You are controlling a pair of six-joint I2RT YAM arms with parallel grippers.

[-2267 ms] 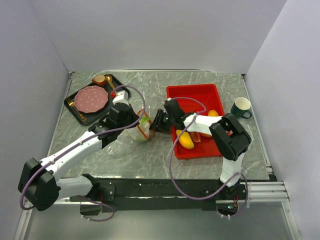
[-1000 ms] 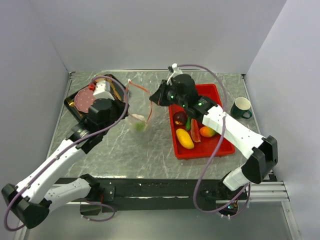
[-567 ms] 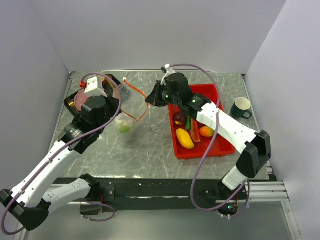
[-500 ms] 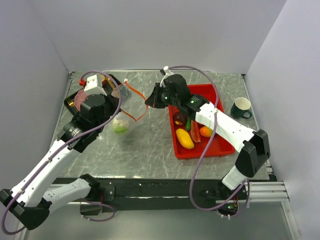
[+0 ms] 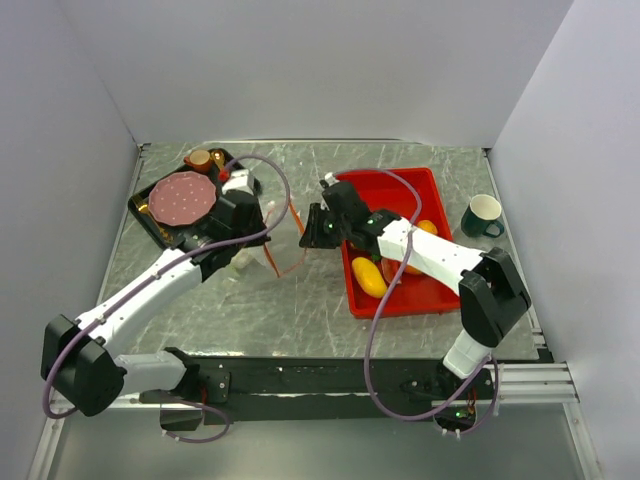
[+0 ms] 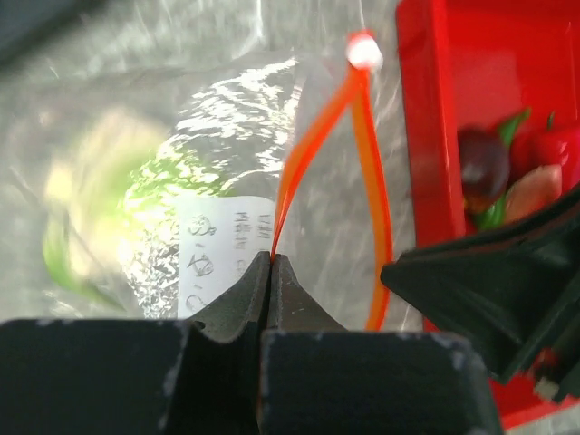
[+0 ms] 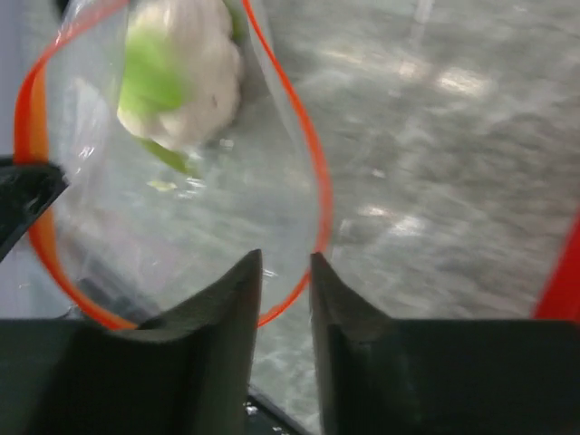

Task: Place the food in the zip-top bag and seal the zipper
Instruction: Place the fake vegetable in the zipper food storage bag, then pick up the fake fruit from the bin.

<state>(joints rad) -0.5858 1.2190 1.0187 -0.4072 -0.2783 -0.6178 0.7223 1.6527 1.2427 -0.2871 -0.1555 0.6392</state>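
Zip-top bag (image 7: 168,217) now held in mid-air, leafy vegetable (image 7: 177,77) inside. Left pincer (image 6: 270,263) clamps zipper (image 6: 313,149); right pincer (image 7: 286,272) slightly parted around the rim. Remaining food still to load.

zip-top bag (image 6: 217,109) — clear glossy film, tray (image 5: 384,178) — shiny red plastic

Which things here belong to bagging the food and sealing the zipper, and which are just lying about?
Job in hand: zip-top bag; its zipper; leafy vegetable, already inside; yellow fruit and orange, not yet bagged, in the red tray.

Lying about: pink plate; black tray under it; green mug.
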